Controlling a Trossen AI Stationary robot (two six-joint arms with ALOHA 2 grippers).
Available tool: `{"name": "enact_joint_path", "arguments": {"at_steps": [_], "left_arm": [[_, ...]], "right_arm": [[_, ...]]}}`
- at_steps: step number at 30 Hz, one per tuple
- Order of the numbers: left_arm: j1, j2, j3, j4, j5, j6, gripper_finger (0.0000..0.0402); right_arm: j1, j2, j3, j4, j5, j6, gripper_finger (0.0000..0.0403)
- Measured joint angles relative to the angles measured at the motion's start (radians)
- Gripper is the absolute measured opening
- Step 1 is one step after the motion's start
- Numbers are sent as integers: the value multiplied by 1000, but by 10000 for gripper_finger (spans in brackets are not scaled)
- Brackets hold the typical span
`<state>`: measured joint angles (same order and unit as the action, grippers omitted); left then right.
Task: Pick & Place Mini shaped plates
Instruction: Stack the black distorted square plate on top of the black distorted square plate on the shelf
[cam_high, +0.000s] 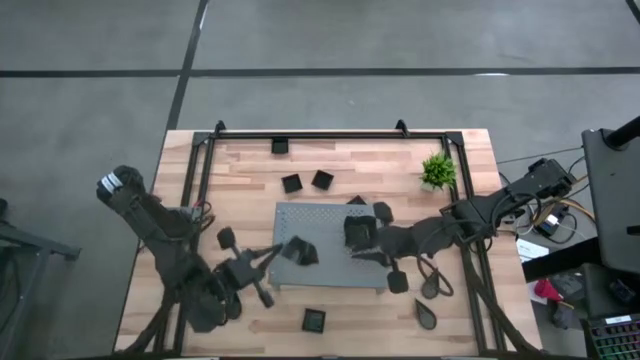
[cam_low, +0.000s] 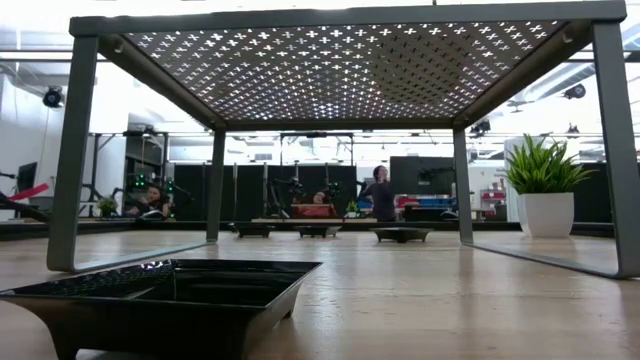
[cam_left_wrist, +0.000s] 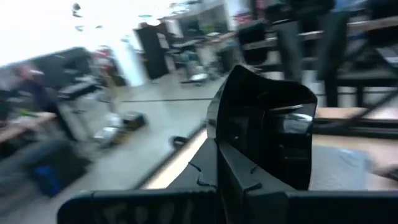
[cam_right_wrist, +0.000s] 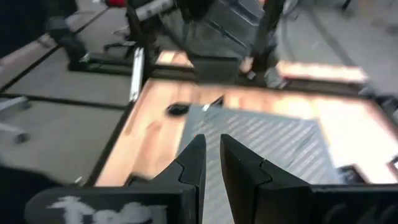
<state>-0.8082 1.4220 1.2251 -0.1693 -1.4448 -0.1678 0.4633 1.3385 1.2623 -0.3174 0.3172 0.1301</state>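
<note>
My left gripper (cam_high: 283, 252) is shut on a small black squarish plate (cam_left_wrist: 264, 127), which also shows in the high view (cam_high: 302, 251), over the left part of the grey perforated board (cam_high: 330, 270). My right gripper (cam_right_wrist: 211, 152) is over the board's right part, empty, with a narrow gap between its fingers. Beside it in the high view (cam_high: 362, 247) another black plate (cam_high: 358, 229) lies on the board. Several more black plates lie around on the wooden table, among them two (cam_high: 291, 183) (cam_high: 322, 179) beyond the board and one (cam_high: 314, 320) near the front edge. My left gripper holds the squarish plate by one rim (cam_left_wrist: 227, 165), pinched between its two fingers. The fingers come roughly level from the table's left side. The plate stands on edge ahead of the fingers, its hollow side showing, lifted clear of the board.
The board is a raised perforated stand on metal legs (cam_low: 75, 150). A green potted plant (cam_high: 438, 170) stands at the back right. A teardrop plate (cam_high: 428, 313) lies at the front right. A black frame rail (cam_high: 195, 170) runs along the table's sides. People show in the room behind (cam_low: 380, 195).
</note>
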Motion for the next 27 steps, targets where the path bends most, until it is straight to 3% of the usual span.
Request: {"name": "enact_joint_path", "arguments": {"at_steps": [5, 11, 17, 21, 27], "left_arm": [[55, 2, -1, 21, -123, 120, 0], [109, 0, 19, 32, -127, 145, 0], [159, 0, 53, 33, -125, 179, 0], [184, -1, 83, 39, -100, 210, 0], [220, 0, 89, 114, 28, 255, 0]], "right_arm": [[1, 4, -29, 125, 102, -77, 47], [-1, 5, -87, 238, 231, -121, 78], [-26, 5, -172, 457, 243, -138, 126], [-41, 7, -229, 592, 244, -138, 143], [-62, 28, -275, 697, 245, -142, 148]]}}
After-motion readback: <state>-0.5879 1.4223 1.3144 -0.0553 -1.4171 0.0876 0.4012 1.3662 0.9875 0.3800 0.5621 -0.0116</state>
